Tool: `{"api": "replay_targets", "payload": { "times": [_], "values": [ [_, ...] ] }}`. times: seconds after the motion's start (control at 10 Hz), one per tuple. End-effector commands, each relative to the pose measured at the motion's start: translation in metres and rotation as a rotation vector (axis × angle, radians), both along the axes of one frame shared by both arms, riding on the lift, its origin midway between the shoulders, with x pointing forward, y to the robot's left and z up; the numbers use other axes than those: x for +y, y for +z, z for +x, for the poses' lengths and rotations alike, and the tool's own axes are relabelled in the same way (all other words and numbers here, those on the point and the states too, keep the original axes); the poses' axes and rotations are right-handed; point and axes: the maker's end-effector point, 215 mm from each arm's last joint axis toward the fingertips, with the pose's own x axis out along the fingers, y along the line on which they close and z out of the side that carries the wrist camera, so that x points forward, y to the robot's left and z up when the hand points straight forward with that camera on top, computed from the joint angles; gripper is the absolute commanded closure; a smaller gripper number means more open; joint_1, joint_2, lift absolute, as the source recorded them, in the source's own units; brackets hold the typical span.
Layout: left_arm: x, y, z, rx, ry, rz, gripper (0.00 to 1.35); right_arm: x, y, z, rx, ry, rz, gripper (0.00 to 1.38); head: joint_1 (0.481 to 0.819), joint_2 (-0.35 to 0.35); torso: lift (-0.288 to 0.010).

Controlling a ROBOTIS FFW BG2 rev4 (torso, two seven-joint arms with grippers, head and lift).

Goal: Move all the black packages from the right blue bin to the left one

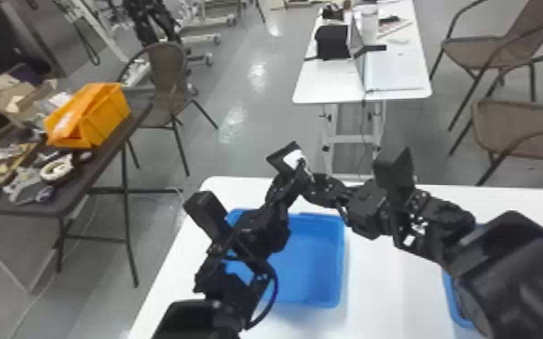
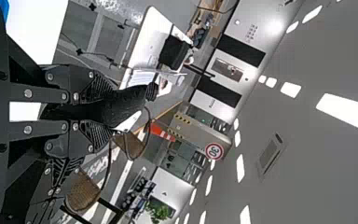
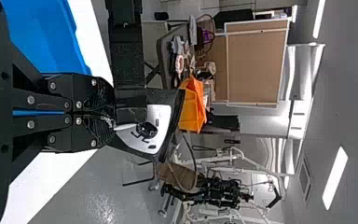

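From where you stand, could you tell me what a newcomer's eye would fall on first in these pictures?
Probably the black package with its white label, raised mid-picture in the head view, where the left gripper and the right gripper meet on it. Next might come the bright blue of the left bin on the white table, then the orange bin on the dark table at left.

Light is bright and mostly even, coming from ceiling lights [image 2: 347, 112] that burn pure white high above the tabletop [image 1: 388, 279]. Beyond the tabletop, the floor [image 1: 234, 121] throws back whitish patches of glare. On the tabletop, which is itself washed out to near white, a faint soft shadow edges the blue bin [image 1: 313, 270].
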Motion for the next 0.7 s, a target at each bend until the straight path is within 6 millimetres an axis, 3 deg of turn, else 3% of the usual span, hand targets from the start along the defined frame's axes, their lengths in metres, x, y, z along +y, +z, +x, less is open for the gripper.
{"api": "replay_targets", "payload": {
  "times": [0.0, 0.1, 0.2, 0.3, 0.6],
  "values": [
    [0.004, 0.004, -0.001, -0.019, 0.017, 0.024, 1.22, 0.0, -0.001, -0.001, 0.0, 0.0, 0.003, 1.22, 0.695, 0.283, 0.0],
    [0.01, 0.005, -0.003, -0.031, 0.045, 0.038, 1.22, 0.0, -0.002, -0.001, -0.006, -0.004, 0.008, 0.89, 0.695, 0.286, 0.0],
    [0.02, 0.008, -0.003, -0.048, 0.071, 0.076, 1.22, -0.011, -0.001, 0.003, -0.018, -0.033, 0.023, 0.38, 0.695, 0.289, 0.0],
    [0.03, 0.006, -0.005, -0.057, 0.095, 0.143, 1.22, -0.031, -0.004, 0.01, -0.013, -0.09, 0.039, 0.07, 0.695, 0.293, 0.0],
    [0.055, -0.02, -0.013, -0.049, 0.149, 0.305, 1.22, -0.121, -0.009, 0.031, -0.026, -0.348, 0.087, 0.09, 0.695, 0.26, 0.0]
  ]
}}
